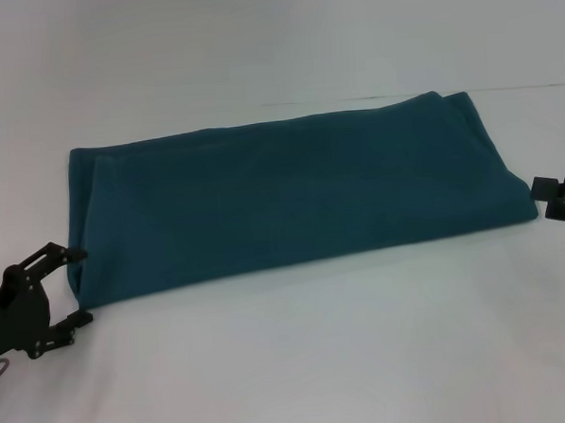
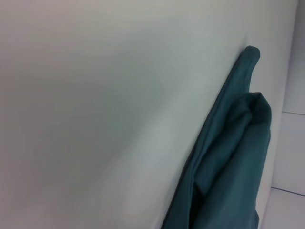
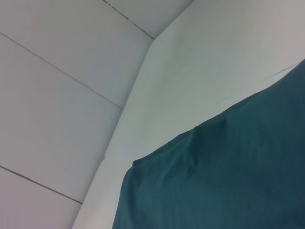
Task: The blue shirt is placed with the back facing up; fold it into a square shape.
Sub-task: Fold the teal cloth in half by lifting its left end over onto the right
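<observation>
Two hands flank the blue shirt [image 1: 291, 197], one at each short end, and the shirt serves as the landmark for everything else. The left hand [image 1: 76, 285] sits at the shirt's left end, at its near corner, with its two black fingers [image 1: 53, 254] spread apart: one fingertip touches or nearly touches the cloth edge partway up that end, the other lies just past the near corner on the bare surface [image 1: 300, 362]. Nothing is pinched between them, so this hand is released. The right hand [image 1: 559, 198] shows only as a dark block at the shirt's right end, just beside the near right corner; whether its fingers are apart or together I cannot tell. The shirt itself lies flat on the white surface as a long folded band, its plain teal side up, running from the left hand across to the right hand, with the far right corner reaching farthest back. Along the left end a second layer shows as a narrow folded edge. In the left wrist view the shirt [image 2: 228, 176] appears as a bunched, layered edge with a rounded corner against the pale surface [image 2: 95, 119]. In the right wrist view the shirt [image 3: 224, 176] fills the lower part, a soft ridge running across it, with white wall panels [image 3: 62, 71] beyond.
</observation>
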Motion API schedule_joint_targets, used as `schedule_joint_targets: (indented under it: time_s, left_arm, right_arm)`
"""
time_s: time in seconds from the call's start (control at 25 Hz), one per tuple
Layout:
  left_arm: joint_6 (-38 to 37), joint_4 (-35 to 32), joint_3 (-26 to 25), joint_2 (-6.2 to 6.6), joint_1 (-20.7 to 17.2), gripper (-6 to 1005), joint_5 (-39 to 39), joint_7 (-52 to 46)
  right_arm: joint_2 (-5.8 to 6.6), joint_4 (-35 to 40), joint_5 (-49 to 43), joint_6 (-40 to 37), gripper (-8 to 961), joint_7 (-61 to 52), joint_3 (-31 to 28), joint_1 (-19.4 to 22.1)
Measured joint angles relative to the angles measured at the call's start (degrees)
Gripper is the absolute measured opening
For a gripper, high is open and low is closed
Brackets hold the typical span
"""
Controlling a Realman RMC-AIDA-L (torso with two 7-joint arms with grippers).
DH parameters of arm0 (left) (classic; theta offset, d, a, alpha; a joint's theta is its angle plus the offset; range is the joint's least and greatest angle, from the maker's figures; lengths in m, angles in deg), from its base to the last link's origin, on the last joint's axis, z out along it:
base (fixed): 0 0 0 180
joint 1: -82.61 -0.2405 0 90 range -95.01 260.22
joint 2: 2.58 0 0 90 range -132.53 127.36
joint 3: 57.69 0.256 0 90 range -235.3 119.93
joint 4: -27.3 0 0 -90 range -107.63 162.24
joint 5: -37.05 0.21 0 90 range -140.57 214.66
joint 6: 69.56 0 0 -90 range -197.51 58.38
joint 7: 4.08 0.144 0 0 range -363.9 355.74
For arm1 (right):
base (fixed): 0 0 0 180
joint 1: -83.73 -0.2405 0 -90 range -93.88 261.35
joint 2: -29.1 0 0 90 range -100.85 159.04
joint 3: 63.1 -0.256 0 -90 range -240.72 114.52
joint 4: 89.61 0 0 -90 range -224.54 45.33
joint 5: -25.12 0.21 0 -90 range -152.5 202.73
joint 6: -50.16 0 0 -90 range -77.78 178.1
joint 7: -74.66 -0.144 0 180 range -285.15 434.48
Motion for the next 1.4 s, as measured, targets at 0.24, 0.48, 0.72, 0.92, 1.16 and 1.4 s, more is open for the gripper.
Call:
schedule_joint_targets:
  time_s: [0.24, 0.48, 0.72, 0.92, 1.16, 1.4]
  left_arm:
    - [0.93, 0.26, 0.39, 0.01, 0.69, 938, 0.09, -0.19]
    - [0.57, 0.69, 0.74, 0.05, 1.56, 937, 0.19, -0.11]
    - [-1.54, -0.40, 0.28, 0.11, 0.77, 937, -0.50, 0.26]
    - [-2.33, -0.54, 0.34, 0.12, 0.04, 937, -0.98, 0.22]
    - [-3.19, -0.62, 0.34, 0.07, -1.02, 937, -0.31, -0.19]
    - [-2.08, -0.22, 0.74, -0.01, -0.64, 938, -0.08, -0.16]
  right_arm:
    - [0.00, 0.00, 0.00, 0.04, 946, -0.02, -0.18, 0.00]
    - [0.00, 0.00, 0.00, 0.02, 947, -0.07, -0.57, 0.01]
    - [0.00, 0.00, -0.07, -0.02, 947, -0.20, -1.36, 0.00]
    - [0.00, 0.00, -0.21, -0.03, 947, -0.18, -1.52, -0.06]
    - [-0.05, -0.02, -0.34, -0.03, 947, -0.12, -1.51, -0.07]
    - [-0.22, -0.07, -0.38, -0.03, 947, -0.10, -1.48, 0.07]
